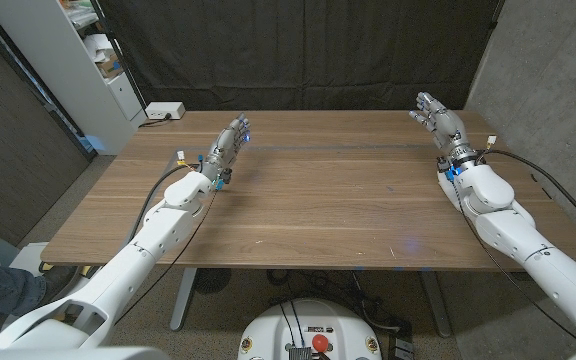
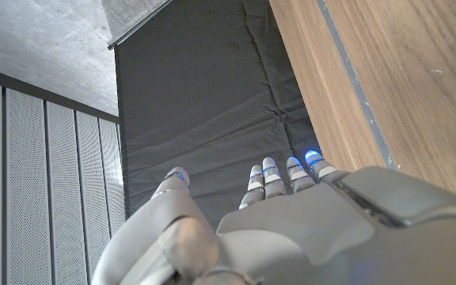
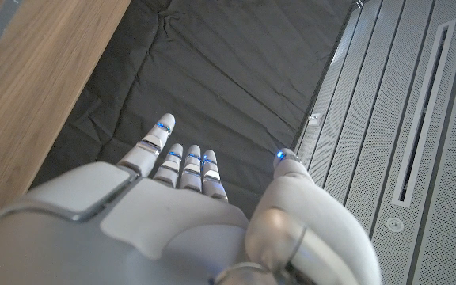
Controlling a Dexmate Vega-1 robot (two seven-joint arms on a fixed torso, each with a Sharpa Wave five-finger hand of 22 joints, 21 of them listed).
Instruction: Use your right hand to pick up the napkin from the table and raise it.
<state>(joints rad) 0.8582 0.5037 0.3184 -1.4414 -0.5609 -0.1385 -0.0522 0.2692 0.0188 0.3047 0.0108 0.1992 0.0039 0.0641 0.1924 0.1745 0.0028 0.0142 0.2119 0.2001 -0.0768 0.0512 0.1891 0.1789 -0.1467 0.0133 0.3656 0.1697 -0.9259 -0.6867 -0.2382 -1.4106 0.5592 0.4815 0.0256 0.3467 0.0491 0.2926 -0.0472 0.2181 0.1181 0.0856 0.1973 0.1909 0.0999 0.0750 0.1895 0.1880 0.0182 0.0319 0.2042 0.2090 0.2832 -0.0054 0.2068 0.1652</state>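
Wooden table (image 1: 318,200), empty right robot hand (image 1: 436,118)

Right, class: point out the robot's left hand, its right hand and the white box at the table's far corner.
left hand (image 1: 230,140), head view, on the back of the hand.
right hand (image 1: 436,117), head view, on the hand's middle.
white box (image 1: 164,112), head view, on its top face.

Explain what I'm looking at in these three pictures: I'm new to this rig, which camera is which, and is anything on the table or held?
The wide picture comes from the robot's head, looking down on a wooden table. The left hand and right hand both hold nothing, fingers apart. The other two pictures come from cameras on each wrist, looking along the palm of the left hand and right hand toward a black curtain. I see no napkin on the table. A white box sits at its far left corner.
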